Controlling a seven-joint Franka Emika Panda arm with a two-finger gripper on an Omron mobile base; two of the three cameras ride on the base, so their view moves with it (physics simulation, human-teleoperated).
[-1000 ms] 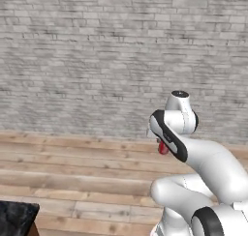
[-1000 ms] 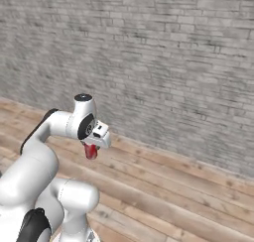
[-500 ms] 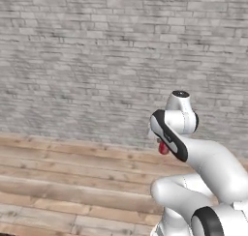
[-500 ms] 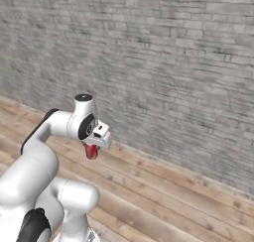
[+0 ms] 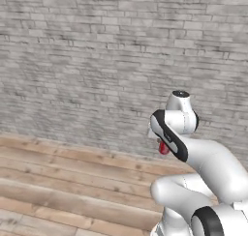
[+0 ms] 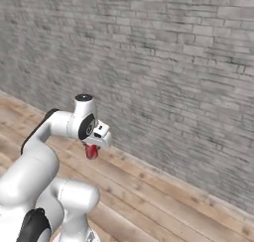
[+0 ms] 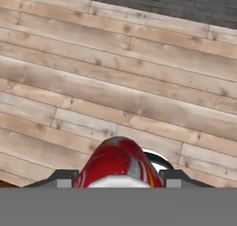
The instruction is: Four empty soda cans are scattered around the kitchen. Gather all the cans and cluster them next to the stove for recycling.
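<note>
Red and glossy, the soda can [image 7: 118,162] sits pinched between the two dark fingertips of the end effector [image 7: 118,182], which is closed on its sides. In the hand view the can's rounded end faces the camera, with pale streaks across the red paint and pale silver at its bottom centre. In the right base view the same can [image 6: 91,151] hangs below the end effector [image 6: 94,143], clear of the floor and of everything else.

The arm is folded in close to its own body, with the can carried well above the floor. This posture suits transport, judging from the task: a tucked arm keeps the load steady and away from obstacles as the base drives.

The floor [image 7: 115,86] consists of long pale wood planks with visible grain, knots and dark seams. The wall [image 5: 97,61] behind is rough grey-white brick in staggered courses, meeting the planks at the far edge. In the left base view the can [image 5: 163,147] appears as a small red patch beside the arm's dark wrist joint.
</note>
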